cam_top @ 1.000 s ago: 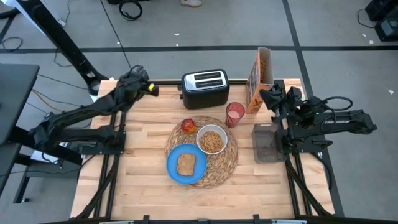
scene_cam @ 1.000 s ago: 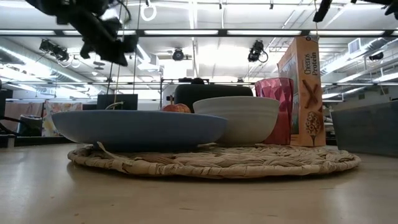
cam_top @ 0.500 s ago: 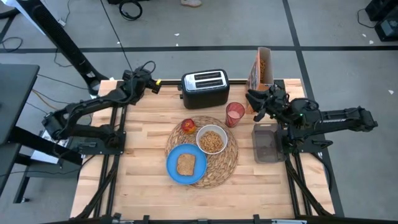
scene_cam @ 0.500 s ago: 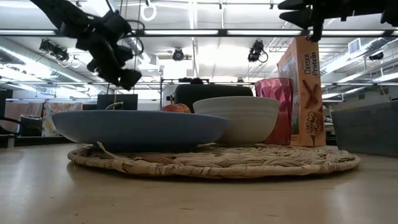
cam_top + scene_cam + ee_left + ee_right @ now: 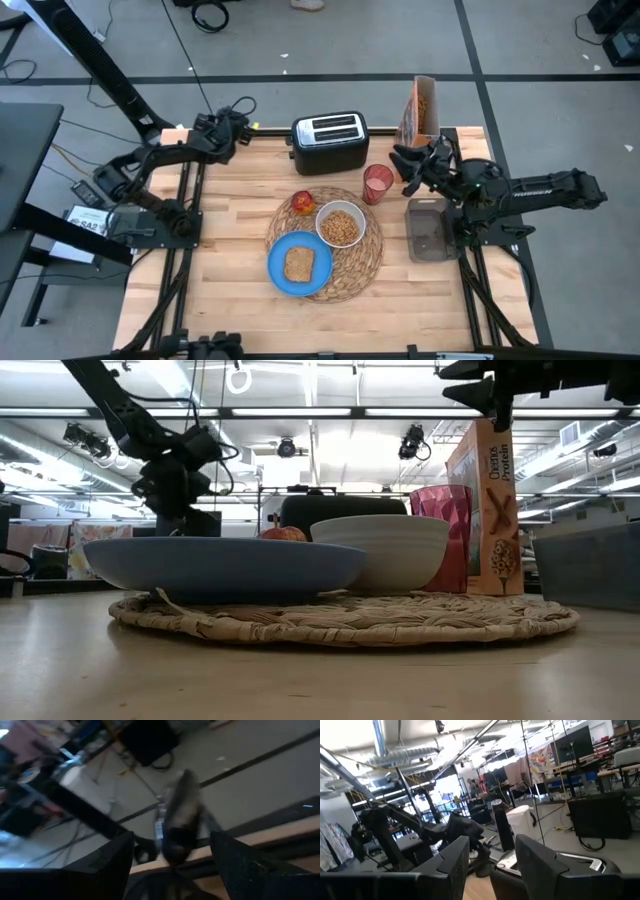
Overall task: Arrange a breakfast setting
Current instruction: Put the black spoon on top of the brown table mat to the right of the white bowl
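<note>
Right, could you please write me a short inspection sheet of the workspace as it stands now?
Surface: wooden table, bare at the front.
Job's things: woven placemat mid-table, carrying blue plate with toast slice, white bowl of cereal and small red fruit; pink cup at the mat's far right edge; spoon not seen.
Clutter: black toaster at the back, cereal box back right, dark tray at right.
Grippers: left gripper open, empty, at the back-left corner; right gripper open, empty, between cup and cereal box.
Cables: loose leads on the floor at left.
Surroundings: grey floor; nobody seen clearly.
</note>
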`<action>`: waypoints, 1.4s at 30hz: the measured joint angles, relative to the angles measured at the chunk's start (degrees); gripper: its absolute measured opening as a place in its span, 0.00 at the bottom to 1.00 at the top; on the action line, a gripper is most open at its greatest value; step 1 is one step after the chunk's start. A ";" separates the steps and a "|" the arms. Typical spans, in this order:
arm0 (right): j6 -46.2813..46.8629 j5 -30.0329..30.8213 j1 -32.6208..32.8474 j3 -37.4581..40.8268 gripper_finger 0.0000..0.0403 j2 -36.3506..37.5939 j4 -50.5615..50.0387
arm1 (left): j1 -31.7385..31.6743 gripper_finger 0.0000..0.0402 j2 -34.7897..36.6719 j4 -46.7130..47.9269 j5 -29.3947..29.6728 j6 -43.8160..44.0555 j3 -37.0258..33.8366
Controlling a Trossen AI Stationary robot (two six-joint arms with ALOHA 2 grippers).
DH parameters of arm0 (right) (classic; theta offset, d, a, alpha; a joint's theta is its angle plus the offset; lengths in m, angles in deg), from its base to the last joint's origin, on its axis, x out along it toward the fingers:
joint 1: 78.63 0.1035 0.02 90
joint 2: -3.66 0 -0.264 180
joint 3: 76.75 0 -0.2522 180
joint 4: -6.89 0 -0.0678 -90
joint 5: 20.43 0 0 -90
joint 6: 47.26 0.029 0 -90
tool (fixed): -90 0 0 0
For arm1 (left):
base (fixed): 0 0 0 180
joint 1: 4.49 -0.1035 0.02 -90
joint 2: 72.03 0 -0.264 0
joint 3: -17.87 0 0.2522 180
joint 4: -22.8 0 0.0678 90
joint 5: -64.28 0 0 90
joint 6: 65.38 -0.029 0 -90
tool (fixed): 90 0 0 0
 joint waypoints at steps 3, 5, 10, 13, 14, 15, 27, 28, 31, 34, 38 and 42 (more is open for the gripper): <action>0.15 -0.01 0.01 0.00 0.42 0.02 0.75 | -0.50 0.67 -0.49 -1.54 3.04 0.17 0.00; 0.44 -0.50 0.07 0.00 0.42 0.04 1.48 | -1.38 0.66 -0.51 -2.92 2.57 0.15 0.00; 0.46 -2.70 0.07 0.00 0.42 0.04 2.79 | -4.43 0.62 -0.51 -2.97 2.16 0.23 0.00; 0.39 -3.28 0.07 0.00 0.42 0.04 3.31 | -5.88 0.59 -0.51 -3.12 1.78 0.16 0.00; 0.39 -3.48 0.07 0.00 0.42 0.04 3.35 | -6.12 0.58 -0.51 -3.13 1.78 0.14 0.00; 0.37 -3.50 0.07 0.00 0.42 0.04 3.35 | -6.17 0.57 -0.51 -3.14 1.78 0.13 0.00; -0.27 -3.52 0.07 0.00 0.42 0.04 3.20 | -5.56 0.41 -0.51 -3.15 1.69 0.61 0.00; -0.28 -3.52 0.07 0.00 0.42 0.04 3.14 | -5.34 0.40 -0.44 -3.13 1.69 0.60 0.00; -0.46 -3.52 0.07 0.00 0.42 0.04 2.93 | -4.44 0.39 0.82 -2.99 1.53 0.59 -0.04; -0.60 -3.52 0.07 0.00 0.42 0.04 2.59 | -3.85 0.39 3.01 -2.43 -1.09 0.60 -0.04; -1.17 -3.54 0.11 0.00 0.42 0.04 2.15 | -3.88 0.39 6.18 1.13 -3.26 1.26 -0.04; -1.25 -3.54 0.35 0.00 0.42 0.04 2.08 | -4.00 0.39 9.12 2.82 -6.39 3.84 -0.04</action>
